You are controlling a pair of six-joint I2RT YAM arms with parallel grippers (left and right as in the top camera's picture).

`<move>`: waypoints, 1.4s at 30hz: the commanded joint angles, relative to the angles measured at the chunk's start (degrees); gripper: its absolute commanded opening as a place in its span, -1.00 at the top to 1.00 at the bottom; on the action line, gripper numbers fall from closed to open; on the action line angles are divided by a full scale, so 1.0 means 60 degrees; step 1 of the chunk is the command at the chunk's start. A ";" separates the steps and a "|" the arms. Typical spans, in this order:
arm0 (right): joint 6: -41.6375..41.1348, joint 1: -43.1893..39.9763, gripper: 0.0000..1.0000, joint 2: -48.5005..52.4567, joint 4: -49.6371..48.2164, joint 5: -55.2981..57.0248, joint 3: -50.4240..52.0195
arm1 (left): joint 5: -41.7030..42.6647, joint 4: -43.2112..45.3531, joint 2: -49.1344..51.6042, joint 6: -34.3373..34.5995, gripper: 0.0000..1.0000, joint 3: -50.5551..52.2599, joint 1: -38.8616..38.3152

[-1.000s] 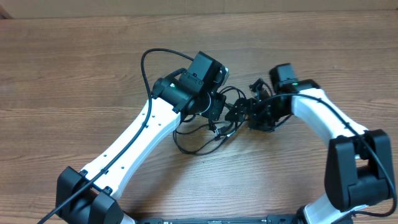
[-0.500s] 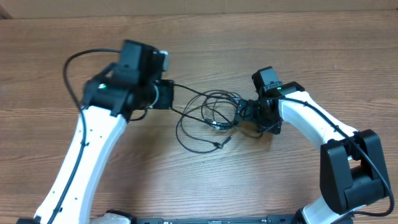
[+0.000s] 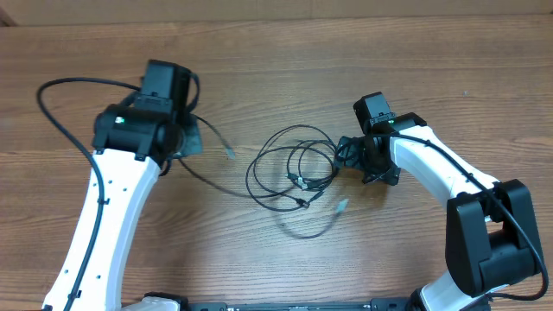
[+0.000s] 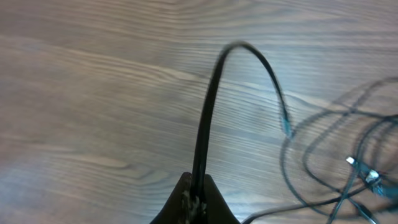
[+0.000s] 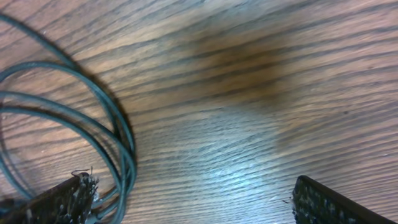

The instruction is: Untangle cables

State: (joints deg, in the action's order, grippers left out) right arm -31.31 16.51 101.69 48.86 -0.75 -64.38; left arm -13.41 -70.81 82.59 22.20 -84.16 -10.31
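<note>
The cables point(image 3: 294, 164) lie as thin black loops on the wooden table point(image 3: 285, 52), mid-table. My left gripper point(image 3: 187, 138) is shut on one cable well left of the loops. That cable's short free end point(image 3: 226, 151) sticks out to the right, and its long part trails back to the loops. In the left wrist view the held cable point(image 4: 208, 112) arches up from the shut gripper point(image 4: 198, 194) to a plug tip point(image 4: 285, 126). My right gripper point(image 3: 349, 155) stands open at the loops' right edge. Several strands point(image 5: 121, 146) run beside its left finger point(image 5: 59, 204), touching or nearly so; nothing is clamped.
A loose plug end point(image 3: 342, 206) lies just below the loops. A thick black wire point(image 3: 52, 95) from the left arm arcs out over the table's left side. The right arm's white link point(image 3: 441, 164) reaches in from the lower right.
My left arm has swung far left, still shut on its cable, pulling that strand out of the bundle. The loops have spread out. The right gripper has moved a little sideways and down.
</note>
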 commanded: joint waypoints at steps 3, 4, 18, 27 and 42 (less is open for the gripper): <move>-0.0066 -0.0022 -1.00 0.0040 -0.0025 0.0328 0.0055 | 0.1013 0.0055 -0.0055 -0.0102 0.81 -0.0240 0.0437; -0.0062 -0.0022 -1.00 0.0040 -0.0025 0.0328 0.0055 | 0.1169 0.0055 -0.0025 -0.0149 0.75 -0.0240 0.0433; -0.0033 -0.0022 -1.00 0.0040 -0.0033 0.0262 0.0055 | 0.4197 -0.0277 0.2138 -0.2229 -0.05 -0.0178 0.0393; 0.1191 -0.0011 -0.45 0.0040 -0.0189 -0.2364 0.0055 | 0.5122 -0.0026 0.3829 -0.2269 -0.22 -0.0113 -0.0317; 0.0976 0.0113 -1.00 0.0040 -0.0324 -0.2823 0.0055 | 0.5166 0.2841 0.3985 -0.1231 -0.65 0.1687 -0.1927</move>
State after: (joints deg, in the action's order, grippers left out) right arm -24.43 16.95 101.69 47.18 -17.23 -64.38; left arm 16.99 -54.57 105.89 14.11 -75.35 -20.93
